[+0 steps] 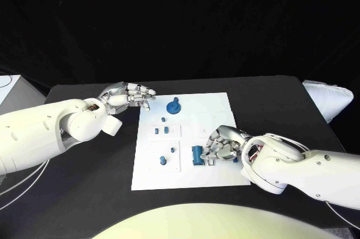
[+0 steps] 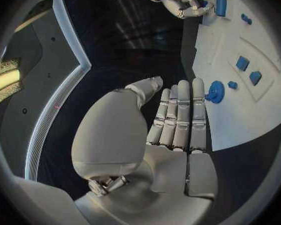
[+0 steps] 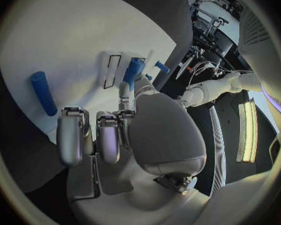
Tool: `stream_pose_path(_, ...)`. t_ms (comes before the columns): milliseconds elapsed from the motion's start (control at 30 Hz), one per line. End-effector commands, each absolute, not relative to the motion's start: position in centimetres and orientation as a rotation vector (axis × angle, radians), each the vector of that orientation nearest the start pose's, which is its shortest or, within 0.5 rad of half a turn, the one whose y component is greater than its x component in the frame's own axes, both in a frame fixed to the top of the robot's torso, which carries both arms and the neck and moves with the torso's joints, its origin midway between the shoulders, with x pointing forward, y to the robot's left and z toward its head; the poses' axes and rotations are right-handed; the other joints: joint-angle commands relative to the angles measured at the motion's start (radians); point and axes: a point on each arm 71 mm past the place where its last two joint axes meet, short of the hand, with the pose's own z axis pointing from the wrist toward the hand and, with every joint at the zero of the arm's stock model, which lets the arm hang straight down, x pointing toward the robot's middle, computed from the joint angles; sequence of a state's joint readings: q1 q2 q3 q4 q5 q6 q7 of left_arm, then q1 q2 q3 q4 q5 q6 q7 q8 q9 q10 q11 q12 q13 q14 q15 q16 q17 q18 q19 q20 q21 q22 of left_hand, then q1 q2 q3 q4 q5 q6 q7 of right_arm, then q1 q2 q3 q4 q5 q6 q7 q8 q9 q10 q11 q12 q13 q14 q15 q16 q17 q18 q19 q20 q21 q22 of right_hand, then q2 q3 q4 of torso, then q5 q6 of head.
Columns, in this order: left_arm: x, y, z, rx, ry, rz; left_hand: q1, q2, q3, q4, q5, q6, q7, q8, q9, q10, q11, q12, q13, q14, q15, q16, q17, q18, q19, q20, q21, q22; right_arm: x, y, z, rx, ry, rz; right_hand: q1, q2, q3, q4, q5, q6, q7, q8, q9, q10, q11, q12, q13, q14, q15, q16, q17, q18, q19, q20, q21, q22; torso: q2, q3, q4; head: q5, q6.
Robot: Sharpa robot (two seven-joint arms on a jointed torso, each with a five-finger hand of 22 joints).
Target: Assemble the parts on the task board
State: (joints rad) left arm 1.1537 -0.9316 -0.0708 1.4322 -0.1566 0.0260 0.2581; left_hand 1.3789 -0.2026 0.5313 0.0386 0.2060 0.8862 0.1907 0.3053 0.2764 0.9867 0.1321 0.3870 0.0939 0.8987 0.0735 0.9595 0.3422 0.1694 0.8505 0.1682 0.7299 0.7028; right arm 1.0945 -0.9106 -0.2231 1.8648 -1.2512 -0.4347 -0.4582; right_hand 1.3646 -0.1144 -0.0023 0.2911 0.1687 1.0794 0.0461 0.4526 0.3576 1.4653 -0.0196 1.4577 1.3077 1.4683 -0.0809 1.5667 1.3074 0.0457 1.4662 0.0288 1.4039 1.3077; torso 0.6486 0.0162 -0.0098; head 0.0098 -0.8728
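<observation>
Left hand (image 1: 129, 96) sits at the far-left corner of the task board (image 1: 217, 145), fingers extended side by side over the board's edge, holding nothing; the left wrist view shows the fingers (image 2: 183, 116) straight and close together, thumb out to the side, nothing between them.

Right hand (image 1: 222, 144) rests over the near-right part of the board, fingers curled. In the right wrist view a blue cylindrical part (image 3: 132, 72) stands just beyond the fingertips; cannot tell whether it is pinched or only touched. Head view shows a blue part (image 1: 198, 155) right against the hand's left side.

A round blue part with a short stem (image 1: 173, 107) lies on the far middle of the board, just right of the left hand. Two small blue parts (image 1: 161, 130) sit in a raised white rectangle at centre-left. Two more small blue parts (image 1: 166, 156) lie in the near-left rectangle. A separate blue cylinder (image 3: 43, 93) lies flat on the board near the right hand.
</observation>
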Motion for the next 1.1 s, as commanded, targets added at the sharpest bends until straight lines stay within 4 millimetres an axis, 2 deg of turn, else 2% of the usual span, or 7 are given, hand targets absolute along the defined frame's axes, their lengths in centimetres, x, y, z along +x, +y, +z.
stream_pose_path(33,47.8,26.1,-22.2,-1.027,1.761,-1.547,-0.004,0.009,-0.004,0.002,0.006,0.004,0.003,-0.004,-0.001,0.000,0.003,-0.005,-0.001,0.004,0.000,-0.005,0.001,0.013,0.008,0.001,-0.005,-0.001,36.2,-16.4,-26.8,0.208,2.064,0.688,-0.011,-0.003,-0.002,0.001,0.005,0.002,0.001,0.003,-0.002,0.057,-0.006,-0.004,0.197,0.102,-0.006,0.004,0.263,-0.016,0.075,-0.009,-0.005,0.223,0.000,-0.0004,0.0004,0.001,0.000)
stream_pose_path(167,47.8,26.1,-22.2,-1.027,1.761,-1.546,-0.004,0.009,-0.004,0.002,0.006,0.004,0.003,-0.004,-0.001,0.000,0.003,-0.005,-0.001,0.004,0.000,-0.005,0.001,0.013,0.008,0.001,-0.005,-0.001,36.1,-16.8,-26.6,0.240,2.060,0.726,-0.026,-0.016,-0.002,0.000,0.005,-0.020,0.011,-0.008,-0.008,0.043,0.002,-0.035,0.181,0.101,0.000,0.000,0.257,-0.012,0.070,-0.006,-0.027,0.218,0.000,-0.0008,0.0008,0.000,0.000)
stream_pose_path(267,47.7,26.2,-22.2,-1.027,1.760,-1.546,-0.004,0.009,-0.004,0.002,0.006,0.004,0.003,-0.004,-0.001,0.000,0.003,-0.005,-0.001,0.004,0.000,-0.005,0.001,0.013,0.008,0.001,-0.005,-0.001,36.0,-17.8,-26.3,0.271,2.036,0.750,-0.024,-0.025,0.005,-0.002,0.003,-0.070,0.033,-0.038,-0.022,0.039,0.021,-0.040,0.179,0.100,0.014,-0.002,0.253,-0.011,0.067,0.004,-0.040,0.215,-0.001,-0.0010,-0.0003,-0.001,0.000)
stream_pose_path(367,47.7,26.2,-22.2,-1.028,1.758,-1.544,-0.004,0.009,-0.004,0.002,0.006,0.004,0.003,-0.004,-0.001,0.000,0.003,-0.005,-0.001,0.004,0.000,-0.005,0.001,0.013,0.008,0.001,-0.005,-0.001,36.1,-19.4,-25.7,0.291,2.014,0.741,-0.014,-0.032,0.010,-0.004,0.002,-0.086,0.041,-0.048,-0.026,0.038,0.028,-0.039,0.180,0.099,0.021,-0.003,0.251,-0.011,0.067,0.010,-0.041,0.215,-0.003,-0.0022,-0.0011,-0.005,0.000)
stream_pose_path(600,47.7,26.2,-22.1,-1.027,1.750,-1.544,-0.007,0.009,-0.005,0.005,0.006,0.004,0.003,-0.004,-0.001,0.001,0.003,-0.005,-0.002,0.004,0.000,-0.006,0.002,0.012,0.008,0.001,-0.007,-0.003,36.5,-24.0,-24.8,0.314,1.995,0.636,-0.012,-0.044,0.008,-0.002,-0.003,-0.096,0.047,-0.055,-0.029,0.033,0.033,-0.049,0.175,0.099,0.026,-0.005,0.248,-0.010,0.065,0.015,-0.048,0.213,-0.003,-0.0041,0.0002,-0.018,0.000)
stream_pose_path(733,47.7,26.0,-22.1,-1.026,1.749,-1.547,-0.007,0.009,-0.005,0.005,0.006,0.004,0.003,-0.004,-0.001,0.001,0.003,-0.005,-0.002,0.004,0.000,-0.006,0.002,0.012,0.008,0.001,-0.007,-0.003,36.5,-25.9,-24.7,0.293,1.992,0.572,-0.022,-0.052,0.002,0.000,-0.012,-0.093,0.049,-0.057,-0.029,0.019,0.036,-0.078,0.160,0.093,0.029,-0.017,0.230,-0.002,0.056,0.019,-0.091,0.203,-0.003,-0.0015,-0.0035,-0.022,0.000)
stream_pose_path(1100,47.7,25.9,-22.1,-1.024,1.750,-1.552,-0.007,0.009,-0.005,0.005,0.006,0.004,0.003,-0.004,-0.001,0.001,0.003,-0.005,-0.002,0.004,0.000,-0.006,0.002,0.012,0.008,0.001,-0.007,-0.003,36.1,-27.4,-24.9,0.228,2.024,0.440,-0.073,-0.059,-0.018,0.003,-0.027,-0.051,0.034,-0.033,-0.020,0.016,0.025,-0.088,0.154,0.092,0.022,-0.020,0.227,0.000,0.055,0.018,-0.098,0.201,-0.001,-0.0010,-0.0017,-0.025,0.000)
